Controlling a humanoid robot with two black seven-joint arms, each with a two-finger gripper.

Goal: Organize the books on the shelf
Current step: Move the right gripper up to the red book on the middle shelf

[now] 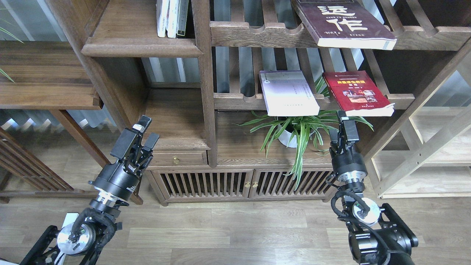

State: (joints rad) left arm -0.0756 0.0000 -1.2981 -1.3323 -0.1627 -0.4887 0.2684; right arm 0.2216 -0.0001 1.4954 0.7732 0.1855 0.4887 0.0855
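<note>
The dark maroon book (342,22) with white characters lies on the upper slatted rack. The pale lavender-white book (290,92) and the red book (357,94) lie side by side on the lower slatted rack, jutting over its front rail. The solid shelf (141,47) with a rounded front edge is at the upper left; a few upright books (171,18) stand at its right end. My left gripper (147,133) is open and empty, low in front of the left compartment. My right gripper (344,125) is seen edge-on just below the red book's front edge and holds nothing.
A potted spider plant (294,129) stands under the lower rack, its leaves just left of my right gripper. Below is a cabinet with a small drawer (176,159) and slatted doors (206,184). A light wooden rack (423,147) stands at the right, a dark side table (44,92) at the left.
</note>
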